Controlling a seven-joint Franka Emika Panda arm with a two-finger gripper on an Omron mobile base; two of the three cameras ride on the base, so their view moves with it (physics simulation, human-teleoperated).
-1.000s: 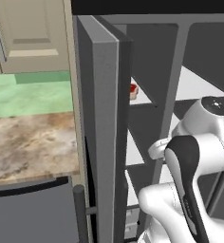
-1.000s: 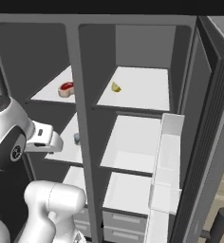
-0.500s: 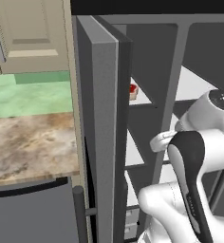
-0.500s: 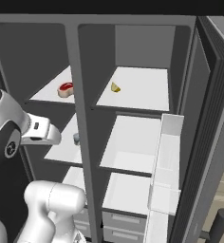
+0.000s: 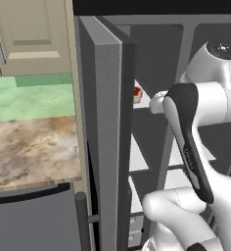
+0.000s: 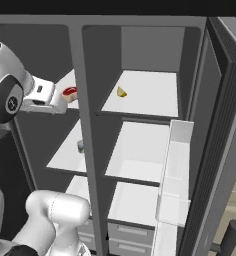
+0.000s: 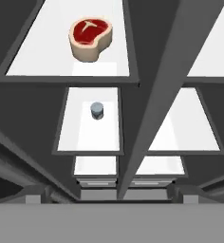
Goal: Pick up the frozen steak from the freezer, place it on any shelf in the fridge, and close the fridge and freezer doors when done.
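Observation:
The frozen steak, a thick tan slab with a glossy red top, lies on the top white shelf of the freezer. It also shows past the freezer door's edge as the steak and as the steak. My gripper is open with nothing between its widely spread tips, and it is short of the steak. From the right, the gripper hovers just left of the steak at top-shelf height. The fridge stands open, its top shelf white. Both doors are open: freezer door, fridge door.
A small grey-teal can stands on the freezer's second shelf, also seen as the can. A small yellow item lies on the fridge's top shelf. White bins hang inside the fridge door. A marble counter lies left of the freezer door.
The hand has risen from second-shelf height to the level of the freezer's top shelf, close beside the steak. The steak, can and doors have not moved.

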